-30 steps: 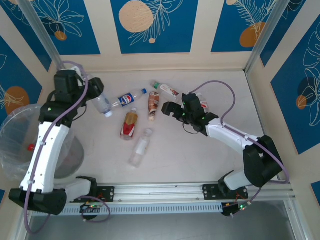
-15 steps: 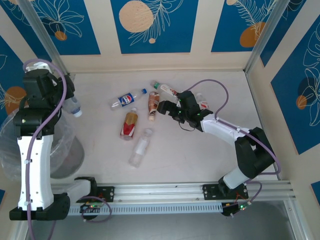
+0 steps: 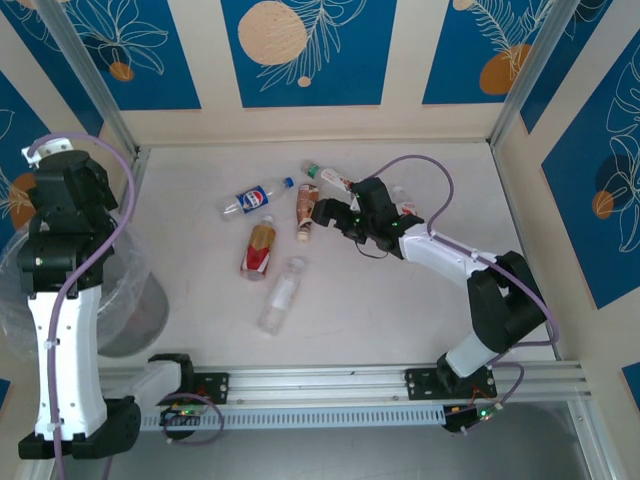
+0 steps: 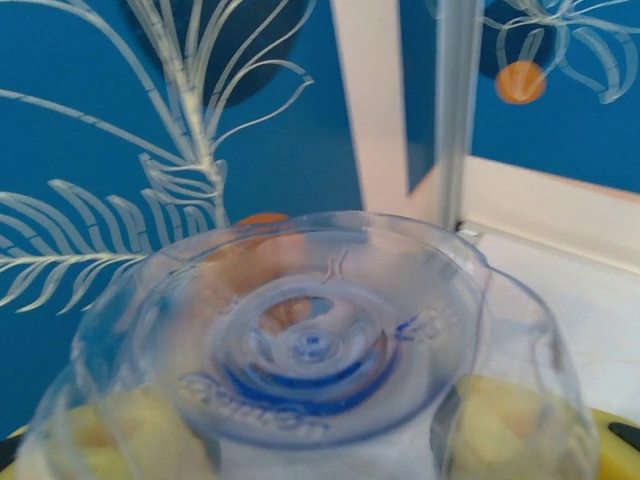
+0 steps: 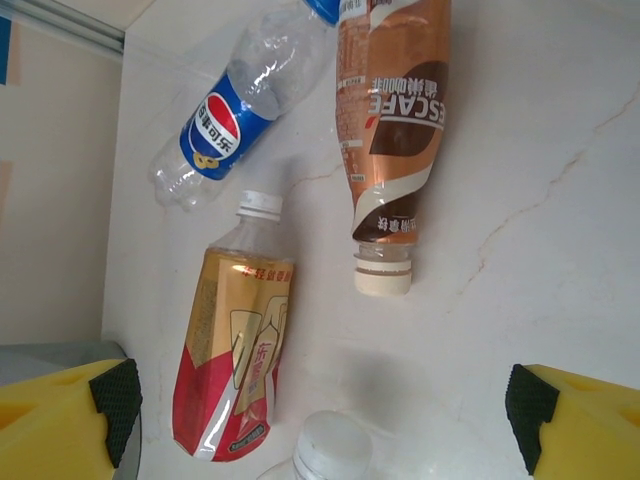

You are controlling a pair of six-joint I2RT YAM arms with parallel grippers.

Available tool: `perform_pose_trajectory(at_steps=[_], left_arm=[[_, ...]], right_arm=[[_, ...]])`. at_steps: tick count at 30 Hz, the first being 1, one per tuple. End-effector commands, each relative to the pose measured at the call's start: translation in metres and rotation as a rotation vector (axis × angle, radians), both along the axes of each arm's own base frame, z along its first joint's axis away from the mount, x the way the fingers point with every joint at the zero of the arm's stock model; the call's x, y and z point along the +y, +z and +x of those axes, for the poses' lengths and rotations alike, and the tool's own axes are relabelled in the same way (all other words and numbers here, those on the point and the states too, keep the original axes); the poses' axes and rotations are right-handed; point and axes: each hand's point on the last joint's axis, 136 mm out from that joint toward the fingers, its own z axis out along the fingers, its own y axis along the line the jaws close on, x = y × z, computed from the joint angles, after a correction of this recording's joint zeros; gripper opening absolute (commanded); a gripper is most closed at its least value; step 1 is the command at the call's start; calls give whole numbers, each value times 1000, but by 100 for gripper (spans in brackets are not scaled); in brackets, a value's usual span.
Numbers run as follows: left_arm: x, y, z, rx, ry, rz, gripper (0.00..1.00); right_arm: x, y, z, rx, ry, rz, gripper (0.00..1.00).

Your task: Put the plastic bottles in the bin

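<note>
My left gripper [image 4: 318, 428] is shut on a clear plastic bottle [image 4: 310, 335], whose round base faces the left wrist camera between the yellow pads [image 4: 505, 420]. The left arm [image 3: 62, 215] stands over the bin [image 3: 14, 295] at the table's left edge. Lying on the table are a blue-label bottle [image 3: 255, 197], a brown bottle [image 3: 307, 207], a gold-red bottle [image 3: 260, 247] and a plain clear bottle [image 3: 282, 293]. My right gripper [image 3: 322, 212] is open just right of the brown bottle [image 5: 390, 130].
A red-white bottle with a green cap [image 3: 330, 179] lies behind the right gripper, and another bottle [image 3: 405, 206] lies partly hidden by the right arm. The plain bottle's white cap [image 5: 330, 445] shows between the right fingers. Patterned walls enclose the table.
The left arm has swung left from the table to above the bin, carrying the clear bottle. The right gripper has edged left towards the brown bottle.
</note>
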Motion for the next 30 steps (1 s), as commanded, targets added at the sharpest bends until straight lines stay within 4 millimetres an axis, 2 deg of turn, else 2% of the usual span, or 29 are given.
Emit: perform_pose_trajectory(at_steps=[1, 7, 13, 17, 20, 24, 30], left_arm=[[22, -8, -21, 70, 140, 93, 54], [31, -29, -36, 138, 208, 142, 54], [41, -63, -55, 221, 304, 164, 56], [41, -72, -60, 209, 308, 131, 57], [42, -89, -61, 246, 331, 110, 57], [51, -107, -76, 304, 457, 92, 59], [61, -128, -88, 348, 541, 71, 62]], right_arm=[[6, 4, 1, 17, 30, 11, 96], [9, 4, -2, 37, 67, -8, 96], [16, 3, -2, 57, 90, 6, 95], [26, 5, -2, 75, 131, 20, 95], [30, 3, -2, 86, 152, 14, 95], [35, 3, -1, 101, 172, 12, 95], [43, 4, 1, 124, 221, 3, 94]])
